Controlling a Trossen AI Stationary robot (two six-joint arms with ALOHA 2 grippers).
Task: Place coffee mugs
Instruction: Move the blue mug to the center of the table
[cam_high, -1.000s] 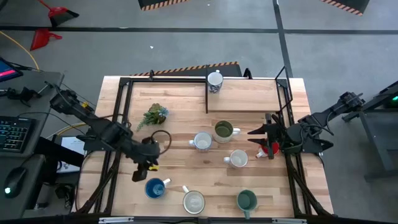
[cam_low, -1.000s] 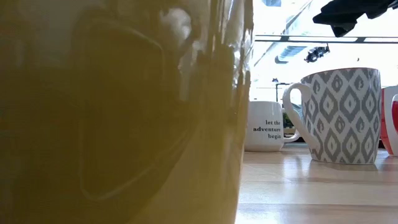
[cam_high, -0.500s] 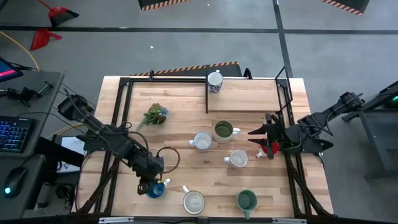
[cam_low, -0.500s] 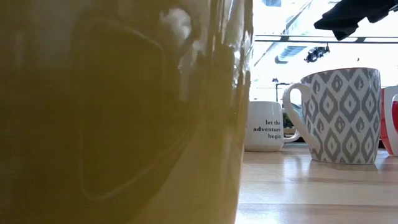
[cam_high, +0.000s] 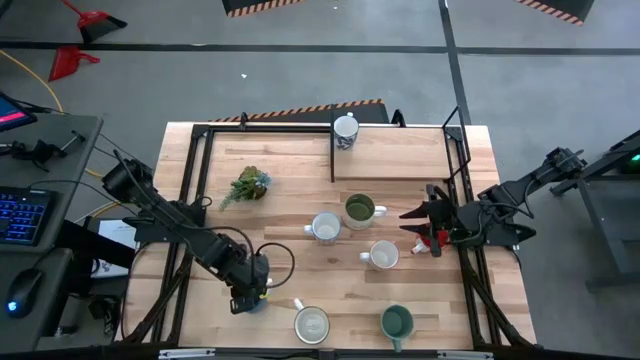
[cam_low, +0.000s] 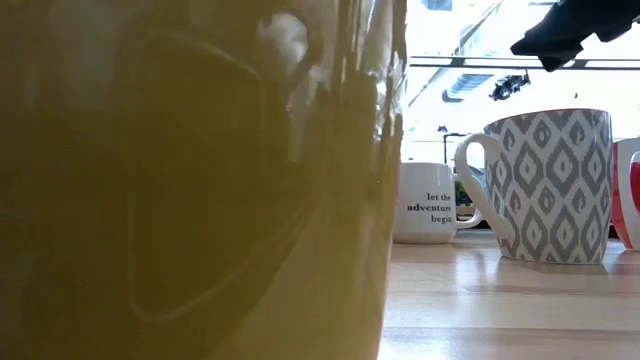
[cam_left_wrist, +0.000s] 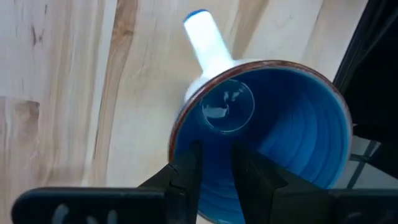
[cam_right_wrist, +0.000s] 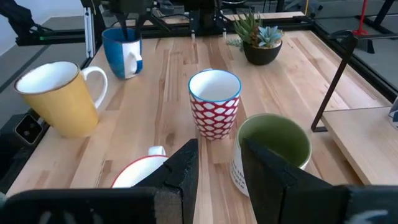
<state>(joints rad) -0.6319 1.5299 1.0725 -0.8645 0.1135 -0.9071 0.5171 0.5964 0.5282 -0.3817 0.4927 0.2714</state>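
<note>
Left gripper (cam_high: 247, 296) low, fingers parted; right gripper (cam_high: 415, 225) waits.

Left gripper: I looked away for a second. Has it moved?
Yes. The left gripper has travelled toward the table's near edge, dropping onto the blue mug.

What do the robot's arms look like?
Both arms are black and jointed, like thin metal branches. The left gripper ends in two flat, dark jaws, and a looping black cable hangs beside it. The right gripper has matching chunky black jaws.
</note>
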